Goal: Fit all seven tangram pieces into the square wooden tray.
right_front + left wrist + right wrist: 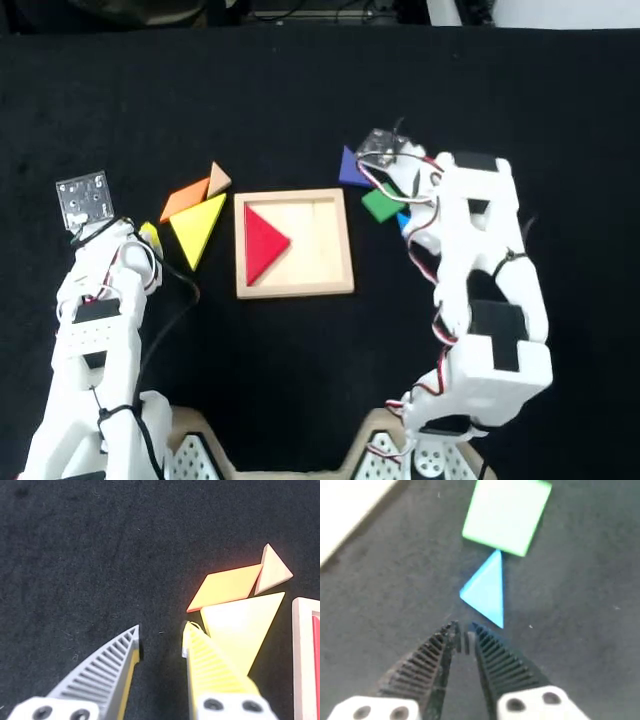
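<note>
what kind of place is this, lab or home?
Probably a robot-manipulation test bench: black cloth table, left arm and right arm mounted side by side, wooden tray holding a red triangle.

Red triangle (pixel 262 243) in pale wood tray (pixel 346 240); yellow triangle (pixel 200 228), orange parallelogram (pixel 183 200), green square (pixel 506 516), blue triangle (pixel 487 591) (sky-toned); black tabletop (pixel 300 100).

1. We can read no words, numbers, brand marks or signs in any of the three views.
2. In the high view, a small grey square board (pixel 83 197) at the middle left and a second grey board (pixel 385 147) right of centre in the upper half carry tiny dots. Any print on them is too small for us to make out.
</note>
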`<action>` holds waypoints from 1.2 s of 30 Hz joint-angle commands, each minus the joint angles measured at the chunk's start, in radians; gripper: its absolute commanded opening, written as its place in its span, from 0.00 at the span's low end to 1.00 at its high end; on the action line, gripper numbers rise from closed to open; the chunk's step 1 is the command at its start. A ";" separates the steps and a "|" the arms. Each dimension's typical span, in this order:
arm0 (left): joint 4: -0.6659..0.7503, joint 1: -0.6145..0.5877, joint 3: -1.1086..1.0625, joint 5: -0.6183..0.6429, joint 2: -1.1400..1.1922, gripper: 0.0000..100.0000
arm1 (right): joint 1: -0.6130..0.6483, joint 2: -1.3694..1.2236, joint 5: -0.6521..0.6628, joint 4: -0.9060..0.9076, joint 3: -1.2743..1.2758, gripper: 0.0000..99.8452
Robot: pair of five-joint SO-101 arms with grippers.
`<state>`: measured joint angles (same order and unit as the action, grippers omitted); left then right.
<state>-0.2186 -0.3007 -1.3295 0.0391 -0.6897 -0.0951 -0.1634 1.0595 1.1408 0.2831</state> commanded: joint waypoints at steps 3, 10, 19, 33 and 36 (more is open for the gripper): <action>0.017 0.008 0.008 0.003 -0.002 0.15 | 0.025 -0.082 0.003 0.049 -0.143 0.25; 0.017 0.010 0.010 0.003 -0.002 0.15 | 0.035 -0.254 0.083 0.183 -0.291 0.25; 0.017 0.010 0.012 0.003 -0.002 0.15 | 0.051 -0.291 0.077 0.146 -0.311 0.25; 0.017 0.010 0.010 0.003 -0.002 0.15 | 0.048 -0.334 0.077 0.092 -0.286 0.15; 0.017 0.010 0.010 0.003 -0.002 0.15 | 0.048 -0.298 0.077 0.129 -0.308 0.15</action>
<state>-0.2186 -0.3007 -1.3295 0.0391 -0.6897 -0.0690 -0.4964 1.1301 1.2375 -0.0038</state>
